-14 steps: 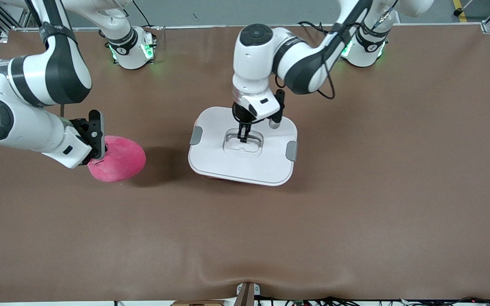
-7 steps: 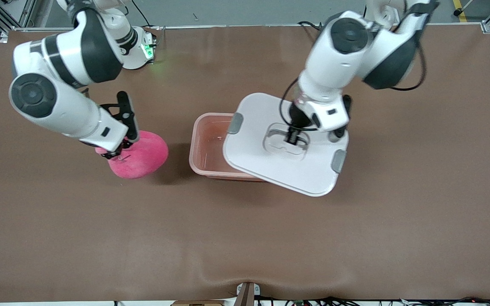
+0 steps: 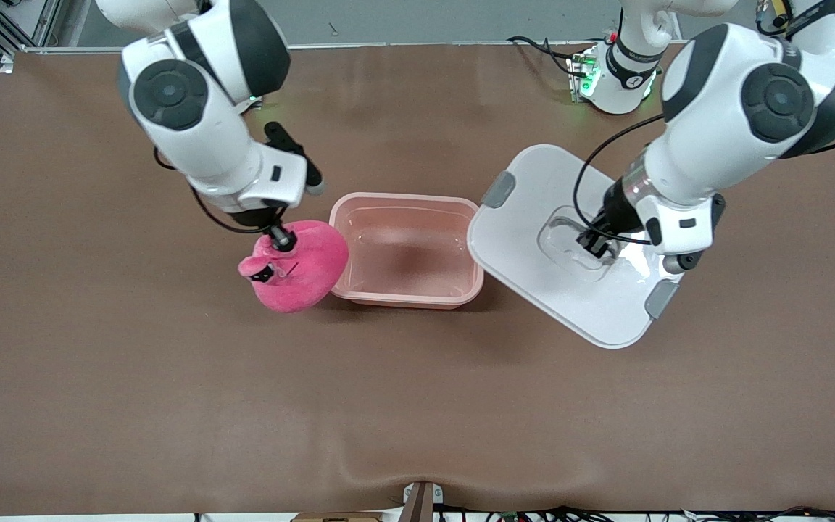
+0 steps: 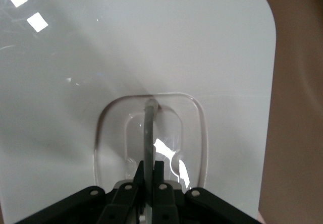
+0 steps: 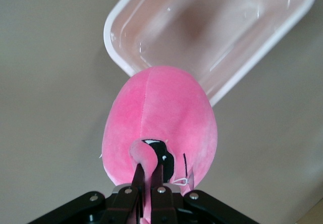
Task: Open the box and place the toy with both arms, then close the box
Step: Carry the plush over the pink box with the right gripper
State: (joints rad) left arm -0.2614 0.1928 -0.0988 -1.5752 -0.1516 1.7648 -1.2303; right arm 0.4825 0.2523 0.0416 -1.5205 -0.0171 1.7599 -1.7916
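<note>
Left gripper point(image 3: 596, 243): jaws drawn close together, pinched on the thin clear handle point(image 4: 149, 128) set in the recess at the middle of the lid point(image 3: 533, 225). In the left wrist view the handle strip stands on edge and runs straight between the two fingertips point(image 4: 160, 169).

Lid: white, rounded-rectangular, with two grey clips point(image 3: 499, 189) at opposite ends. Carried clear of the box and tilted, it hangs over the brown surface point(image 3: 417, 406) toward the left arm's end; its edge overlaps the nearest rim of the box in the front view (contact cannot be told).

Right gripper point(image 3: 277, 241): jaws nearly closed, nipped on a small pink nub on top of the toy point(image 3: 300, 270). The right wrist view shows the nub squeezed between the fingertips point(image 5: 157, 172), with dark face markings just beside it.

Toy: round hot-pink plush, a seam running down its middle, hung from the right gripper. It sits at the box's end toward the right arm, close against the rim; whether it rests on the surface or hangs free cannot be told.

Box point(image 3: 461, 297): pale pink translucent tub, uncovered, upright on the surface at mid-table between the two grippers (interior empty, with glare on its floor).
</note>
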